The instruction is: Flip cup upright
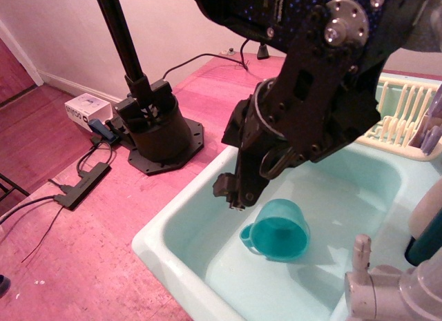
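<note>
- A pinkish-red floor is stretching out under a pale wall, and a pale mint basin is filling the lower right of the view.
- The black robot arm is reaching down from the upper right, angling steeply toward the basin's near-left side.
- The gripper is hanging just above the basin's interior, its tip pointing down and to the left — whether its jaws are parted or closed I cannot tell, since the fingers are merging into one dark mass; nothing is visibly held.
- The cup is lying on its side on the basin floor, just below and to the right of the gripper tip, apart from it; the open round rim is facing the camera and the small loop handle is sticking out to the left.
- The cup is looking smooth, teal-turquoise and unmarked.
- A cream dish rack is sitting at the basin's far right edge.
- A grey faucet is rising at the basin's near right corner.
- Left of the basin, a black camera-stand base is standing on the floor — with a white box and a black power strip with cables beside it.
</note>
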### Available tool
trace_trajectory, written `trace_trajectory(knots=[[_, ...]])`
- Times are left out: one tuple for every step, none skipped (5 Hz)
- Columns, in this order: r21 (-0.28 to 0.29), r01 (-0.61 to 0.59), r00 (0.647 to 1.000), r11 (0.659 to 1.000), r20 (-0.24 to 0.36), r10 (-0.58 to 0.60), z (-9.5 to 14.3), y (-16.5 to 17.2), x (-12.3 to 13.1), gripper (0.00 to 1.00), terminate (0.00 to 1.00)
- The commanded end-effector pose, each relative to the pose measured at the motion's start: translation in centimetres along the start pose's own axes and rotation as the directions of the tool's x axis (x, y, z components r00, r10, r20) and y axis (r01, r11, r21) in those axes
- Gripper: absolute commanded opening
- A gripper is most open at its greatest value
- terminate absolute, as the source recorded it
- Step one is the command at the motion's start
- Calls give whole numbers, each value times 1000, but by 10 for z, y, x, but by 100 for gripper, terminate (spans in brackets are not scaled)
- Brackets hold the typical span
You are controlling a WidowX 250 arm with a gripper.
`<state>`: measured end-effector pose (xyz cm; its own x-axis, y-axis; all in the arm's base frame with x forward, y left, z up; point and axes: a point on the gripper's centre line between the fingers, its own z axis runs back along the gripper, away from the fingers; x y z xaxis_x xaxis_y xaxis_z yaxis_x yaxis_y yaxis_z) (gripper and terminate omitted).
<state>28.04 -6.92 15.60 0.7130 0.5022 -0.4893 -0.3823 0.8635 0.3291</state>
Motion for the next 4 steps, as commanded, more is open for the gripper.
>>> trace_trajectory(knots=[[0, 0, 1000, 1000, 0, 0, 0, 0, 0, 100, 0], [-205, -31, 984, 978, 165, 66, -4, -11, 7, 100, 0], [-385, -17, 944, 923, 297, 141, -23, -31, 16, 100, 0], [-415, -4, 939, 910, 311, 146, -33, -35, 20, 100, 0]])
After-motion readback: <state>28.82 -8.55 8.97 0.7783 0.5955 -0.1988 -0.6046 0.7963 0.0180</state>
